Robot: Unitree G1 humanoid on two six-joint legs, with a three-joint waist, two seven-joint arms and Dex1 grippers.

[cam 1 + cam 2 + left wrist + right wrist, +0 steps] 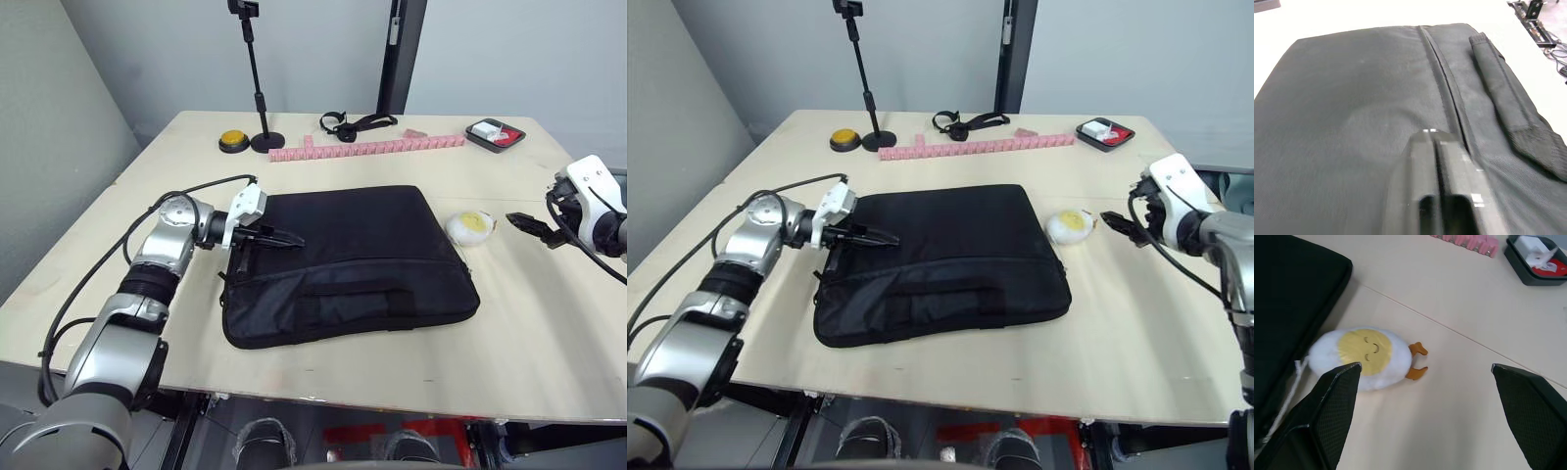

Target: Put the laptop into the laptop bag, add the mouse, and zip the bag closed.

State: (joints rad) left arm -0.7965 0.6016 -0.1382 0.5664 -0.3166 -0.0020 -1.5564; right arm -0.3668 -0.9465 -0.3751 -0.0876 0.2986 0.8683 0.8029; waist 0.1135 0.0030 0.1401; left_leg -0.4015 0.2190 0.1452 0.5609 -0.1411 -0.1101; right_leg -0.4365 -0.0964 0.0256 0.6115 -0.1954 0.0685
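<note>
The black laptop bag (362, 255) lies flat in the middle of the table, its handles toward the front edge. My left gripper (292, 239) is shut, with its fingers low over the bag's left end, right beside the zipper line (1444, 78) and a handle strap (1503, 93). I cannot see anything pinched between the fingers. My right gripper (1425, 367) is open above the table, just right of a round white-and-yellow soft case (470, 227) that sits against the bag's right edge. The laptop and the mouse are out of view.
A row of pink blocks (367, 148) runs along the back behind the bag. Near it are a yellow button (233, 141), a black stand (265, 137), a black strap (353, 123) and a small black tray (494, 133) at the back right.
</note>
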